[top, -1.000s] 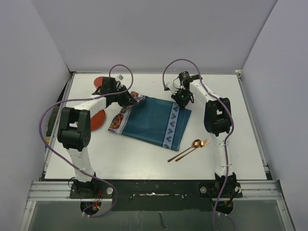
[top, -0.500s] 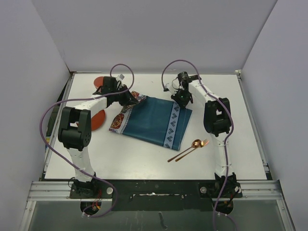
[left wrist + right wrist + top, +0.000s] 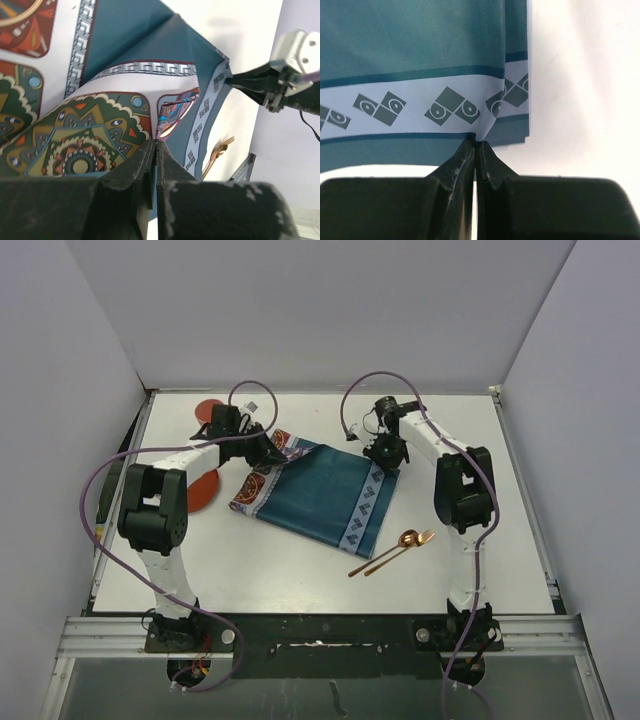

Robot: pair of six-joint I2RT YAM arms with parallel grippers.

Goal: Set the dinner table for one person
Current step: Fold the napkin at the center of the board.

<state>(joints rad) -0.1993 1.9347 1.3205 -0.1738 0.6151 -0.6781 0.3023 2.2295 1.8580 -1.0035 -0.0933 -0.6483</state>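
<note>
The right held corner of the teal rectangular cloth placemat with patterned ends (image 3: 325,490) has shifted a little to my right and toward my bases over the last second, and my right elbow has swung outward with it. My left jaws are pressed together on the folded-over left end, pinching the edge where the bright printed underside curls up. My right jaws are likewise closed tight, nipping the far right corner just at the white band with the small square motifs. Between the two grips the placemat lies mostly flat. I judge it light, soft and floppy, so it will only lie fully flat if I keep both corners taut and draw them apart. Corners and edges are the places to hold, never the middle. Under it is the large plain white rectangular flat desk (image 3: 300,560), which runs from my bases out to the back wall and carries everything. It is rigid, fixed and smooth, so I do not take hold of it. I only lay things on it, and cloth will probably slide on it easily. A copper-coloured spoon and fork (image 3: 390,556) lie side by side near the placemat's right near corner, apart from it. On the left a red round dish (image 3: 208,408) sits at the far edge. A second red round dish (image 3: 204,490) is half hidden behind my left arm. Nothing shows in the visible part of either dish.
</note>
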